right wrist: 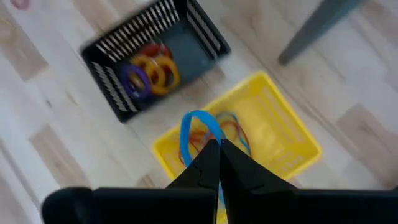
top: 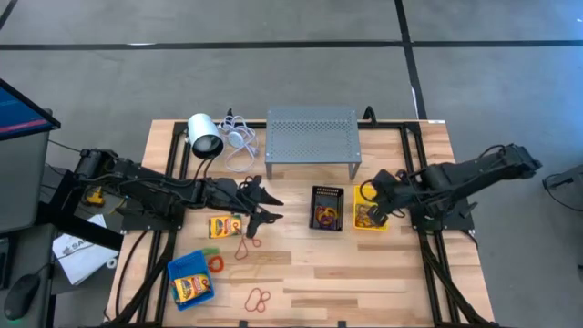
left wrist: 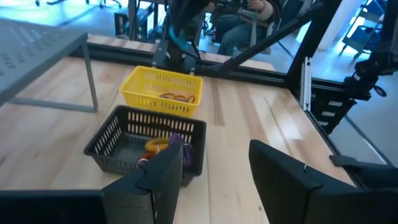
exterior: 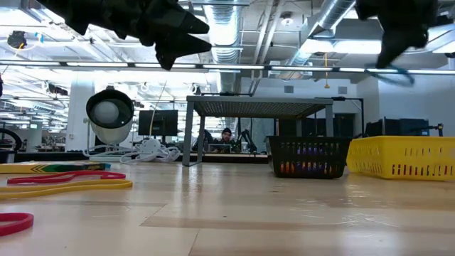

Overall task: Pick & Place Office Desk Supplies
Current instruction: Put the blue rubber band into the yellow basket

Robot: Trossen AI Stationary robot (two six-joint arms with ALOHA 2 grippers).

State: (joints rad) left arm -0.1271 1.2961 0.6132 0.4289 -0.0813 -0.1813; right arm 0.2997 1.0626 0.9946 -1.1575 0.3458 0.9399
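At the right of the overhead frame, the right gripper (right wrist: pixel 219 149) hangs over the yellow bin (top: pixel 369 217), its fingers pressed together on a pale blue rubber band (right wrist: pixel 194 127) that loops up from the tips above the red and orange bands already lying in that bin. Just left of the yellow bin stands the black bin (top: pixel 326 208), holding orange and purple bands, in front of the grey perforated stand (top: pixel 311 137).

Left of centre, the left gripper (top: pixel 260 215) hovers above the table with its fingers parted and nothing between them, aimed toward the black bin. Beside it lies a yellow crayon box (top: pixel 224 226), with red and orange bands (top: pixel 246 248) loose on the wood near it. Toward the lower left of the frame sits the blue bin (top: pixel 192 281) with a second crayon box (top: pixel 193 287) inside, and more red bands (top: pixel 260 299) lie near the bottom edge. A white cylinder (top: pixel 205 135) with its cable rests at the upper left of the table.
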